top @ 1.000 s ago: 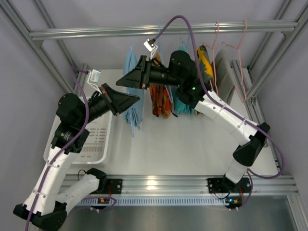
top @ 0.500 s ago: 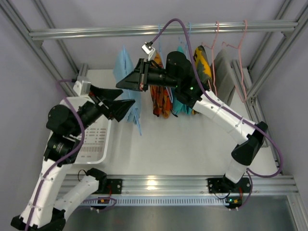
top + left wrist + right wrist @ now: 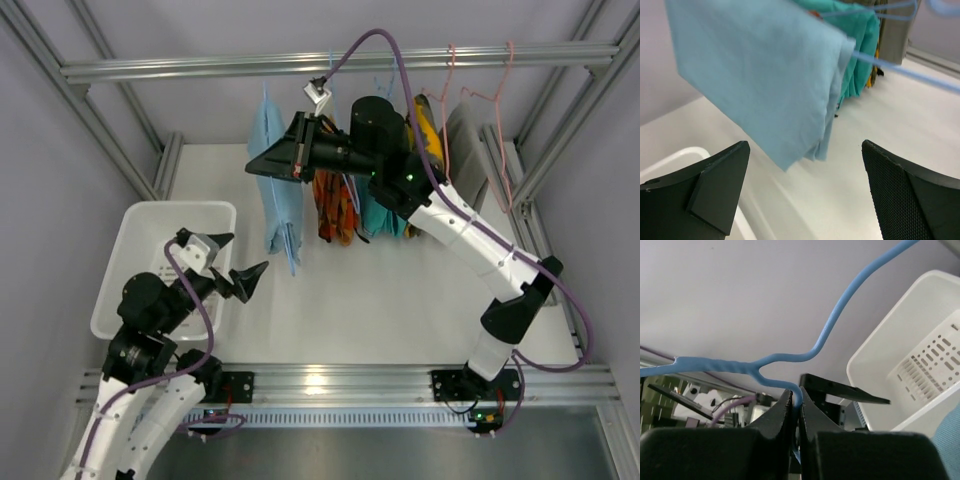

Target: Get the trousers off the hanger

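Observation:
The light sky-blue trousers [image 3: 281, 205] hang folded over the thin blue wire hanger [image 3: 755, 365], left of the other garments. My right gripper [image 3: 262, 166] is high up at the top of the trousers, shut on the hanger's wire just below its twisted neck [image 3: 796, 399]. My left gripper [image 3: 238, 268] is low at the near left, open and holding nothing. In the left wrist view the trousers [image 3: 765, 75] hang above and beyond its fingers [image 3: 805, 190], well apart from them, with the hanger's bar [image 3: 905, 72] sticking out to the right.
A white slotted basket [image 3: 130, 240] sits at the left of the table. An orange-patterned garment [image 3: 335, 205] and a teal one [image 3: 375, 215] hang right of the trousers. Pink hangers [image 3: 480, 100] and the metal rail [image 3: 200, 68] are at the back.
My left gripper has opened, let go of the trousers and drawn back down to the near left. My right gripper has shut on the hanger wire. The trousers have swung slightly.

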You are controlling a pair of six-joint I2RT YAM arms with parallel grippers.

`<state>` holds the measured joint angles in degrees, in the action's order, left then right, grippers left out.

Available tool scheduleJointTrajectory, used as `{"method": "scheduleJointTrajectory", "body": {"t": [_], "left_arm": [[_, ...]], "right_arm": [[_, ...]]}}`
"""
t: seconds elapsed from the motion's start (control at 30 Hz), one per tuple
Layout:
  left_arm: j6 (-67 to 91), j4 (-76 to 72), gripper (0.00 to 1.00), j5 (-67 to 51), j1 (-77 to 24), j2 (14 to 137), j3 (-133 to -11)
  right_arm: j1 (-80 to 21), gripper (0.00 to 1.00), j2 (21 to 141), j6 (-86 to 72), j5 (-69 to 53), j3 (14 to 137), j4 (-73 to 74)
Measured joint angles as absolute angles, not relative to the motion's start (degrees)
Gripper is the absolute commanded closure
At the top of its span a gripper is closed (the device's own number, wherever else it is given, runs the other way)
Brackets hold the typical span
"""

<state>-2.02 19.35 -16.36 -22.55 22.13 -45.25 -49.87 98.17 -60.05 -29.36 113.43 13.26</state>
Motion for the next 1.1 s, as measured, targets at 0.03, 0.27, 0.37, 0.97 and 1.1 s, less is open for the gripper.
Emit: {"method": "scheduleJointTrajectory", "body": {"t": [0.03, 0.27, 0.37, 0.97, 1.1], "left_arm": [[-2.70, 19.57, 0.02, -16.97, -22.55, 22.13, -43.86], [-4.25, 15.29, 0.06, -18.81, -22.55, 24.58, -39.79], [-4.23, 11.03, 0.07, -18.81, -22.55, 27.79, -39.68], [-5.13, -5.82, 0.07, -16.49, -24.32, 39.79, -39.62], [-6.72, -8.19, 0.16, -12.01, -25.61, 42.28, -39.62]], "right_arm": [[-49.87, 1.00, 98.17, -60.03, -28.84, 114.08, 13.54], [-49.87, 1.00, 98.24, -60.27, -25.89, 117.62, 15.59], [-49.87, 1.00, 98.87, -60.58, -25.21, 118.83, 16.21], [-49.87, 1.00, 100.03, -61.30, -23.64, 119.37, 18.31], [-49.84, 1.00, 100.03, -61.21, -23.62, 119.37, 18.31]]}}
